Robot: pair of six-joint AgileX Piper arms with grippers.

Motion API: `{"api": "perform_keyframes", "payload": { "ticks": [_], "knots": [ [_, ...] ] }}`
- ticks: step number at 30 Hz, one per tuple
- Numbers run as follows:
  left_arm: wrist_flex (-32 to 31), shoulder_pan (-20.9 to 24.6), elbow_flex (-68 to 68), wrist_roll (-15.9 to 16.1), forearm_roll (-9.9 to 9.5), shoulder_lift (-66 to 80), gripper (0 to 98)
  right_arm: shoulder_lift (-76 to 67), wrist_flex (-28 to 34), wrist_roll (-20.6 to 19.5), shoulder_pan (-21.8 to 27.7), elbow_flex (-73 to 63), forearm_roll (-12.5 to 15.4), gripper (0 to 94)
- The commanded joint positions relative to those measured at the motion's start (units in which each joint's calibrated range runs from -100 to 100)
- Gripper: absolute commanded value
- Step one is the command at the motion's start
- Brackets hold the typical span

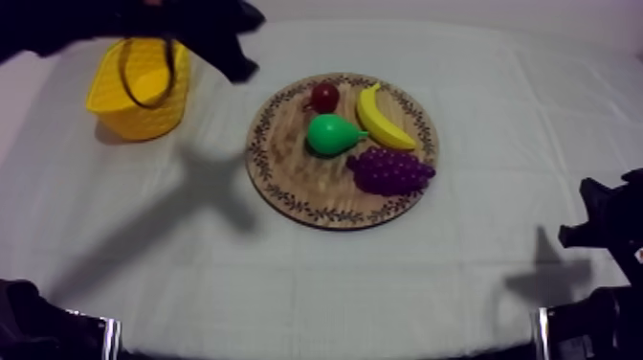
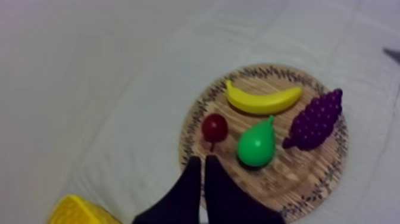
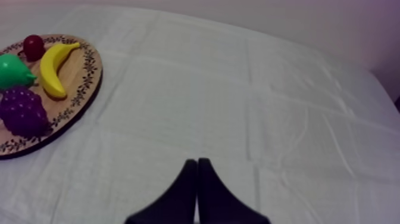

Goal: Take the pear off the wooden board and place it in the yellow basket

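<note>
Claws both sit pinched together, empty: left claw above the wooden board, right claw over cloth.

The left arm is matt black throughout, a thick, lumpy form narrowing to a blunt tip. The right arm is the same black, blocky and angular, with stepped edges. The left jaws are two smooth black fingers, broad at the root and tapering to a narrow wedge with a thin seam between. The right jaws' fingers look alike.
</note>
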State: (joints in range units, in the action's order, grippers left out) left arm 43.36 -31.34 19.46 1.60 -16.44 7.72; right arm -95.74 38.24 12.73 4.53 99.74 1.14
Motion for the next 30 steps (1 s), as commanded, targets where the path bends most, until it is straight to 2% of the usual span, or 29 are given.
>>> {"api": "perform_keyframes", "payload": {
  "ticks": [1, 9, 11, 12, 13, 15, 16, 18, 22, 30],
  "knots": [
    [-0.4, -0.4, 1.0, -0.3, 0.03, -3.8, 0.1, 0.0, 0.0, 0.0, 0.0, 0.0, 0.0, 0.3],
    [-0.6, -1.7, 4.9, -1.8, 0.38, -6.6, 0.1, 0.0, 0.0, 0.0, 0.0, 0.0, 0.0, 0.3],
    [-0.6, -1.8, 5.0, -2.1, 0.56, -6.8, 2.6, 0.0, 0.0, 0.0, 0.0, 0.0, 0.0, 0.3],
    [-0.5, -1.8, 5.0, -2.4, 0.62, -6.8, 8.6, 0.0, 0.0, 0.0, 0.0, 0.0, 0.0, 0.3],
    [-0.2, -1.8, 5.0, -2.6, 0.71, -6.8, 22.5, 0.0, 0.0, 0.0, 0.0, 0.0, 0.0, 0.3],
    [0.1, -1.9, 5.0, -2.7, 1.08, -6.7, 56.4, 0.0, 0.0, 0.0, 0.0, 0.0, 0.0, 0.3],
    [0.1, -2.0, 5.1, -2.7, 1.24, -6.6, 68.3, 0.0, 0.0, 0.0, 0.0, 0.0, 0.0, 0.3],
    [-0.7, -2.1, 5.6, -2.8, 1.4, -6.3, 82.6, 0.0, 0.0, 0.0, 0.0, 0.0, 0.0, 0.3],
    [-2.7, -2.3, 7.1, -2.7, 1.56, -6.0, 93.2, 0.0, 0.0, 0.0, 0.0, 0.0, 0.0, 0.3],
    [-3.5, -2.4, 7.9, -2.4, 1.5, -7.7, 96.3, 0.0, 0.0, 0.0, 0.0, 0.0, 0.0, 0.3]
  ]
}}
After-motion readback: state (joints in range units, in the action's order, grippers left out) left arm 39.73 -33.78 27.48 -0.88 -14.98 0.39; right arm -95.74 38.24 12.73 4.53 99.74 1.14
